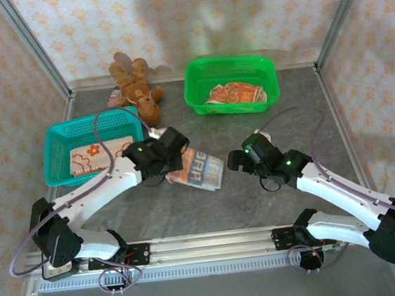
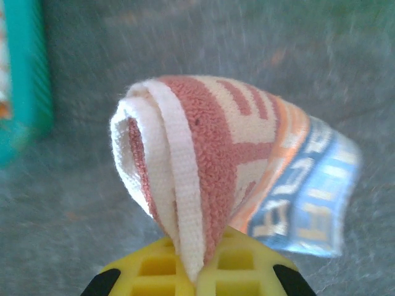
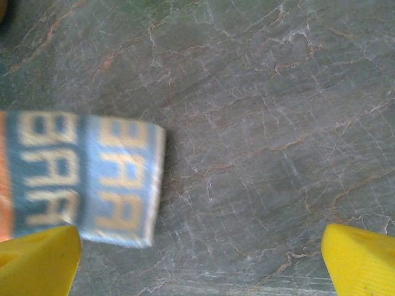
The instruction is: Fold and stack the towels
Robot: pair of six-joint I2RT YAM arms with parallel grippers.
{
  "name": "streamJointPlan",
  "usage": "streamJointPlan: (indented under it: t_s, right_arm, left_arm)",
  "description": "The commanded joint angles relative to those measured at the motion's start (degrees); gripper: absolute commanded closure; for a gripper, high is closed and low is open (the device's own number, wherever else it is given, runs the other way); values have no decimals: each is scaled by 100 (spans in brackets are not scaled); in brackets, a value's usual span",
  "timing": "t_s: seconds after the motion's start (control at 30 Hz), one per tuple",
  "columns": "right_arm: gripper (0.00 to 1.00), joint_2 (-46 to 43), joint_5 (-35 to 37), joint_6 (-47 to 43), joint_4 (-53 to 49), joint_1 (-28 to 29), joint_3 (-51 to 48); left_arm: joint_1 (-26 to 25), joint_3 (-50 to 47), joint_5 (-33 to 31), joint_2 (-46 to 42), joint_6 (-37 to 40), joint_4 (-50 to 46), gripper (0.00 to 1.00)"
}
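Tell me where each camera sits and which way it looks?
Top: above and behind, looking down at the table; both arms and bases show.
Left wrist: on the left arm, looking along the left gripper, shut on the towel.
Right wrist: on the right arm, looking down past the open right gripper at the table.
Shared: both wrist views see the towel.

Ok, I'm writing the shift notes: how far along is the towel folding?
Looks done: one cream flower-print towel lies flat in the teal basket. In hand: the left gripper is shut on a folded blue-lettered towel at mid-table; the right gripper stands open beside it. Left: stacking that towel, and the orange towel in the green basket, which looks bunched rather than folded.
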Motion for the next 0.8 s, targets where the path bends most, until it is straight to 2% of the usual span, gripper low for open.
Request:
streamJointPlan:
  t_s: [0.0, 0.2, 0.33, 0.77]
  right_arm:
    - [1, 144, 231, -111, -35, 10, 165]
    - [1, 326, 163, -104, 31, 9, 252]
    - [1, 457, 106, -150, 26, 14, 314]
    - [1, 683, 74, -284, 125, 10, 402]
  left_arm:
    - [352, 627, -608, -73, 795, -1076, 100]
    - [1189, 1626, -684, 178, 1708, -1555, 100]
    - [1613, 2169, -742, 381, 2024, -1876, 100]
    - [2359, 3041, -1297, 928, 3064, -2179, 100]
